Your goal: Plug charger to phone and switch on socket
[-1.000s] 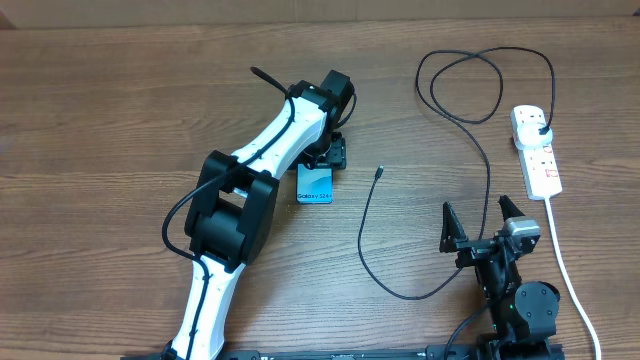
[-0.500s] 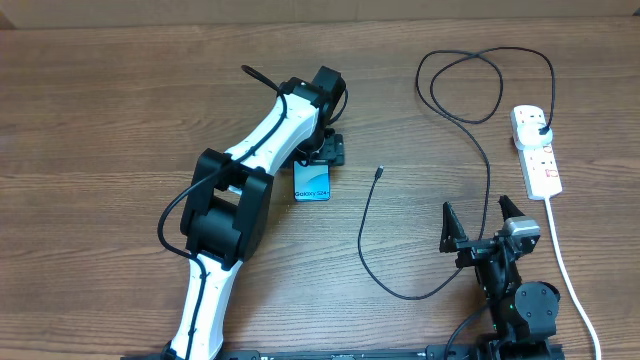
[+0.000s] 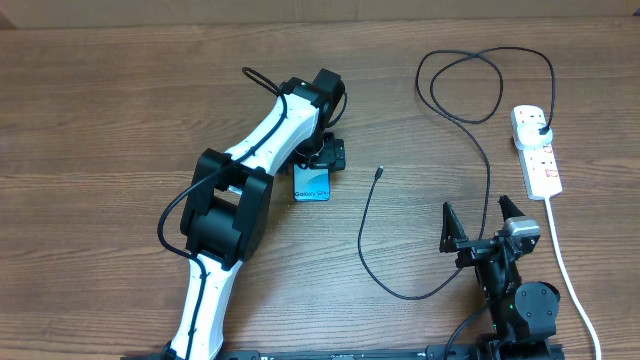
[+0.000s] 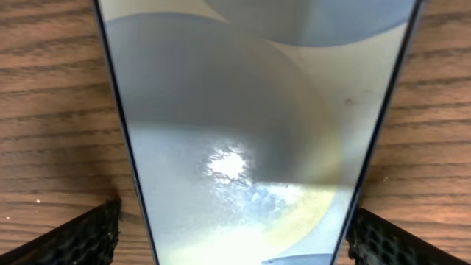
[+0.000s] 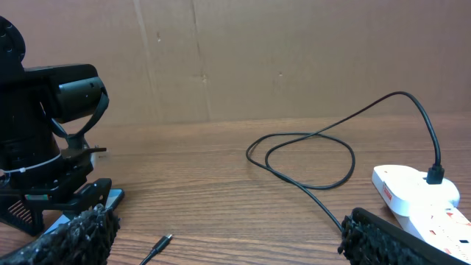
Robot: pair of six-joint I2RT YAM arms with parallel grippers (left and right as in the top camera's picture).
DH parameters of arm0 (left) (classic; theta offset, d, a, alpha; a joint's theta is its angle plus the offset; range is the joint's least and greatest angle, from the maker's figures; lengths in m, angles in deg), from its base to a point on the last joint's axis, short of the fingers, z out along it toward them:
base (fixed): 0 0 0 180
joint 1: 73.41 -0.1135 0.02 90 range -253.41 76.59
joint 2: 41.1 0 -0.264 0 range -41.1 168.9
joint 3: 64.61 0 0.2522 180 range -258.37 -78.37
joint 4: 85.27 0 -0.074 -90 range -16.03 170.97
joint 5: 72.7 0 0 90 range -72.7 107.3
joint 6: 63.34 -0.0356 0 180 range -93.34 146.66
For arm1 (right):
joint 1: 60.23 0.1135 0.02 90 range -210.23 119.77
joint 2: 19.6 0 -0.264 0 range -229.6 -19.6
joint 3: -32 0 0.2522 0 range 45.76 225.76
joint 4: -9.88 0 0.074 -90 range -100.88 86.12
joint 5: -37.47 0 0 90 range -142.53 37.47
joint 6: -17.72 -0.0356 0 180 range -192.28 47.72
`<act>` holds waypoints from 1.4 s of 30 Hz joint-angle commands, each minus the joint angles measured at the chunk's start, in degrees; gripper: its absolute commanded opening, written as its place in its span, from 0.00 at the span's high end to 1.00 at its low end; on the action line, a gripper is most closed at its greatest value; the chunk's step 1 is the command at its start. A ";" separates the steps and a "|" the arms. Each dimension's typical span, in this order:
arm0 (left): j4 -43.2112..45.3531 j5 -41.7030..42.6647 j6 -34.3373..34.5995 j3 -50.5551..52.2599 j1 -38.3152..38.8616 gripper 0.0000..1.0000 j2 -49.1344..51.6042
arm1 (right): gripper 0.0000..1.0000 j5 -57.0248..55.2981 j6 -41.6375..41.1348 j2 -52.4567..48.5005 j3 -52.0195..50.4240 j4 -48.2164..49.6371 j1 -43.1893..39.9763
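Phone [image 3: 313,185] at left end effector [image 3: 322,160], charger [image 3: 362,225] nearby

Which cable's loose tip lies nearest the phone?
The thin black charger cable: its small connector tip lies free near the blue-screened phone; the thick white cord runs off the white power strip.

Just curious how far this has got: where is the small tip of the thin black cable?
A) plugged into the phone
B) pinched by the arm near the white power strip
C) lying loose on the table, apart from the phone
C: the charger's tip lies on the bare table, with wood showing between it and the phone.
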 commanded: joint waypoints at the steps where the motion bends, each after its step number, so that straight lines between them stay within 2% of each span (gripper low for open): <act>1: -0.15 1.29 -0.52 -1.11 -0.17 0.04 1.18 | 0.00 0.26 -0.35 0.31 -0.59 0.35 -0.11; 7: -0.13 1.29 -0.52 -1.11 -0.20 0.07 1.18 | 0.00 0.26 -0.37 0.31 -0.59 0.33 -0.11; 10: 0.02 1.29 -0.52 -1.11 -0.20 0.14 1.18 | 0.00 0.26 -0.35 0.31 -0.59 0.35 -0.11; 15: 0.17 1.29 -0.52 -1.11 -0.20 0.15 1.18 | 0.00 0.26 -0.35 0.31 -0.59 0.33 -0.11; 18: 0.15 1.29 -0.52 -1.11 -0.20 0.22 1.18 | 0.00 0.26 -0.35 0.31 -0.59 0.35 -0.11; 42: 1.01 1.25 -0.52 -1.11 -0.20 0.26 1.18 | 0.00 0.26 -0.35 0.31 -0.59 0.33 -0.11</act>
